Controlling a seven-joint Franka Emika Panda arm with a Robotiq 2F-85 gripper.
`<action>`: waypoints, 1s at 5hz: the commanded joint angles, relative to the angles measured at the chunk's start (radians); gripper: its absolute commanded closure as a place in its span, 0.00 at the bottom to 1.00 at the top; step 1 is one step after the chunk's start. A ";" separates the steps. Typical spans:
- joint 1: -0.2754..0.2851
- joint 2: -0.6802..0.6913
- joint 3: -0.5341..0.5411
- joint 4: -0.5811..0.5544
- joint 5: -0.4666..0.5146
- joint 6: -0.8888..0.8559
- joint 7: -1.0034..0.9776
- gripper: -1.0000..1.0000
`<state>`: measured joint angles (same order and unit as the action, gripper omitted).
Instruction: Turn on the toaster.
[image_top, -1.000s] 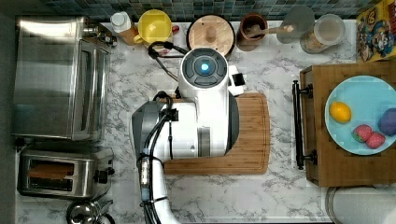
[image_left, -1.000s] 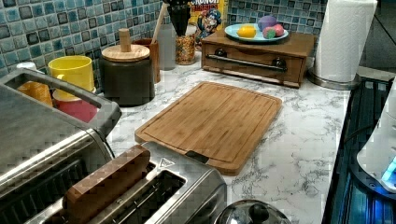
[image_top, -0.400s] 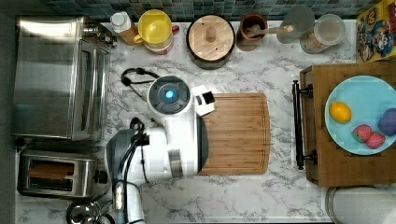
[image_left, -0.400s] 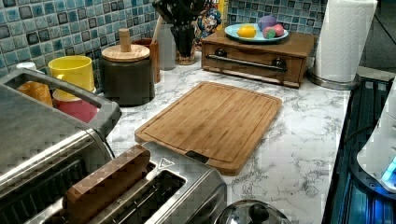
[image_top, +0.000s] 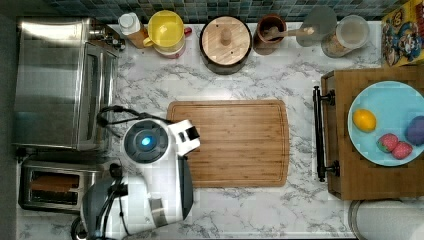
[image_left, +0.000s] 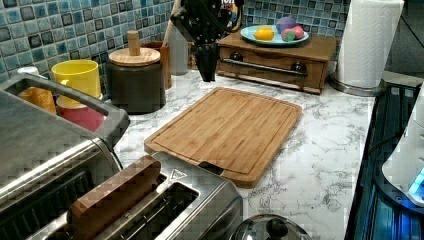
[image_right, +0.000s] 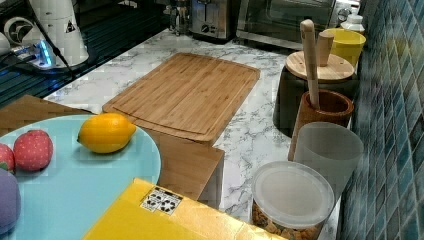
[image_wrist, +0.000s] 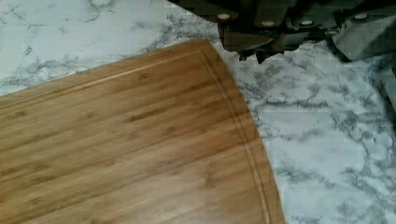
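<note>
With the gripper hanging above the cutting board corner, finger state indeterminate, and the toaster in the top view's lower left beside the toaster oven, a misjudged approach risks striking the oven instead of the lever.

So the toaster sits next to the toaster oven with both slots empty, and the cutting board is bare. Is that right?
Not quite: one slot is not empty. The left view shows a slice of bread standing in a slot of the toaster; the top view shows it too. The rest holds: the toaster sits next to the toaster oven, and the cutting board is bare.
</note>
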<state>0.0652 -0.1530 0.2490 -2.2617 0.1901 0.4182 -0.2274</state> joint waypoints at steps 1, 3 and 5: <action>0.119 -0.016 0.075 0.014 0.034 0.014 -0.094 1.00; 0.177 -0.046 0.113 -0.030 0.079 0.049 -0.117 1.00; 0.160 -0.072 0.172 -0.056 0.118 0.045 -0.138 1.00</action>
<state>0.2036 -0.1841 0.4363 -2.2832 0.2683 0.4922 -0.2849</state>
